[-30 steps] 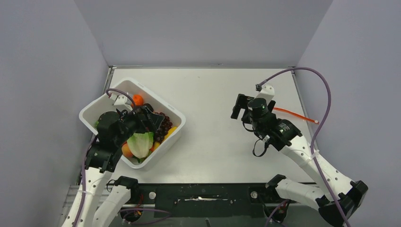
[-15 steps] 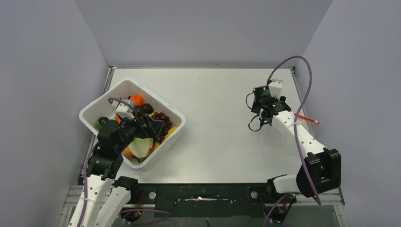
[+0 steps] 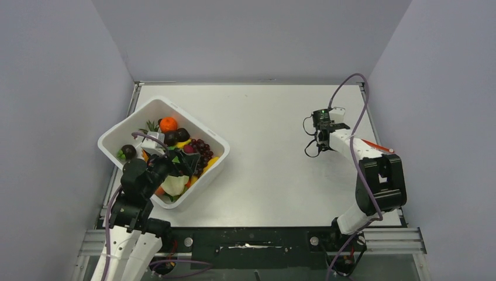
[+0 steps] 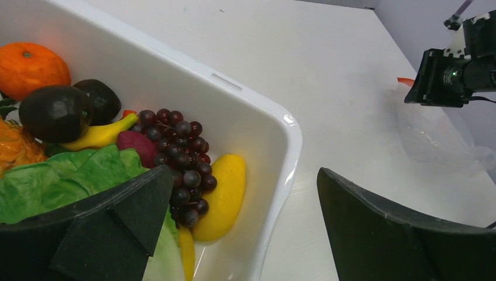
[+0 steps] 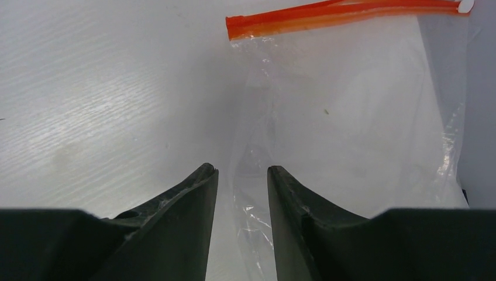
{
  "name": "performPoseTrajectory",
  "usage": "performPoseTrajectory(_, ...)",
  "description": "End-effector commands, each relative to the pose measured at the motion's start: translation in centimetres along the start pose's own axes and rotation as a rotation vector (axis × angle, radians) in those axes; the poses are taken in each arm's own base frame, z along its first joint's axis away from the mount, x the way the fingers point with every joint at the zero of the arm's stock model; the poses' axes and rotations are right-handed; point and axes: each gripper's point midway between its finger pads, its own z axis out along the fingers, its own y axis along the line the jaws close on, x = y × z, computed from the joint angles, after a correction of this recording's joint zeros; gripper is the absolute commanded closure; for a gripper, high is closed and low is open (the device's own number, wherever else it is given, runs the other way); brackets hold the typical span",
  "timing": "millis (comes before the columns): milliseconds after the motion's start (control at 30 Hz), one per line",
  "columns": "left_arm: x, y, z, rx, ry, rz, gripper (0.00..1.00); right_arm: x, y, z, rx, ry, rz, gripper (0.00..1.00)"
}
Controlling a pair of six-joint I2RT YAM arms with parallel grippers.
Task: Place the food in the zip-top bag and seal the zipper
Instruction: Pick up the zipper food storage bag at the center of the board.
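Observation:
The food lies in a white tub: an orange, a dark plum, purple grapes, green lettuce, a banana and a yellow fruit. My left gripper hangs open over the tub's near right corner, one finger above the lettuce and the other outside the rim, holding nothing. The clear zip-top bag lies flat at the table's right, its red zipper on the far side. My right gripper sits low at the bag's left edge, jaws narrowed but still gapped, with a plastic fold between them.
Grey walls close in the table on three sides. In the top view the right arm folds up over the bag, leaving only the zipper's end showing. Purple cables loop above both arms.
The right arm swung right and dropped onto the bag's edge, its jaws narrowing from wide open. The left gripper drew back a little toward the tub's near side, still open.

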Motion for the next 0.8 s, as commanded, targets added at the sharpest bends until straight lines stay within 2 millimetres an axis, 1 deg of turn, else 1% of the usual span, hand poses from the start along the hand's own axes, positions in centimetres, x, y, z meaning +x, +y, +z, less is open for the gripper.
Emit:
performPoseTrajectory(0, -2.7, -0.4, -0.5, 0.006, -0.119, 0.051, 0.03, 0.0, 0.2, 1.4, -0.001, -0.001, 0.041, 0.63)
performPoseTrajectory(100, -2.6, 0.0, -0.5, -0.013, -0.12, 0.057, 0.03, 0.8, 0.6, 2.1, -0.009, 0.029, 0.034, 0.63)
performPoseTrajectory(233, -2.6, -0.1, -0.6, -0.01, -0.118, 0.063, 0.03, 1.8, 0.7, 2.8, -0.002, 0.057, 0.025, 0.63)
performPoseTrajectory(600, -2.5, -0.4, -0.6, 0.003, -0.119, 0.071, 0.03, 3.4, -1.0, 4.0, 0.116, 0.131, 0.019, 0.64)
performPoseTrajectory(700, -2.5, -0.4, -0.6, 0.005, -0.118, 0.074, 0.03, 3.6, -1.0, 4.3, 0.125, 0.138, 0.011, 0.68)
performPoseTrajectory(767, -2.4, -0.5, -0.6, 0.008, -0.116, 0.075, 0.03, 3.7, -0.9, 4.3, 0.118, 0.138, 0.009, 0.75)
